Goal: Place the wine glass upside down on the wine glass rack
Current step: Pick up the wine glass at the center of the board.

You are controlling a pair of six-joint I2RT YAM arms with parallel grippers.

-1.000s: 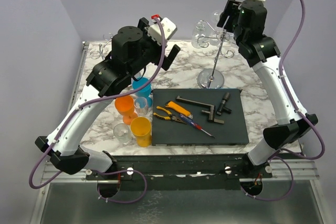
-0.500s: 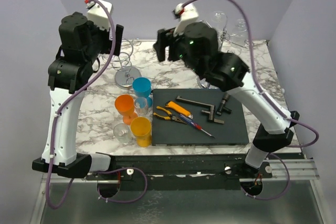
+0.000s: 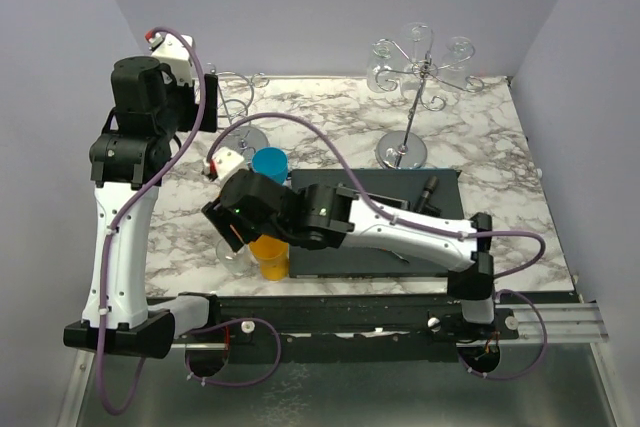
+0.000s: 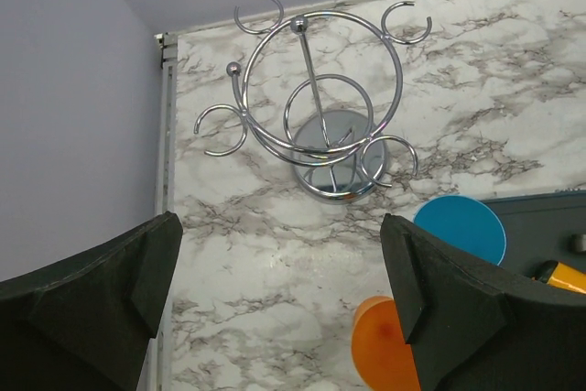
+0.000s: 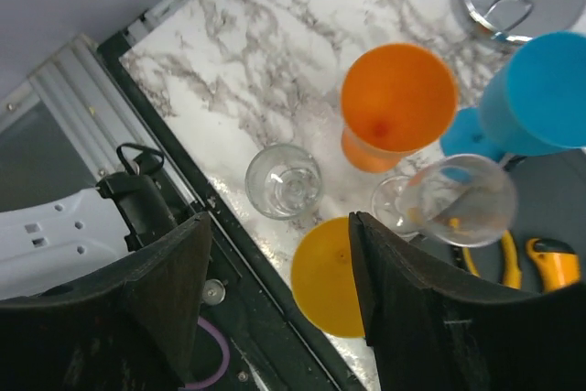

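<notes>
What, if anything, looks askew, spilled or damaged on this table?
Nothing stands out. The empty rack stands upright on its base. The wine glass, small glass, orange cup, yellow cup and blue cup all stand upright, with no spill visible.

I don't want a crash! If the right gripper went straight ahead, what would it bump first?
Likely the yellow cup, maybe the small clear glass beside it; both lie between the right gripper's open fingers. Depth is unclear.
</notes>
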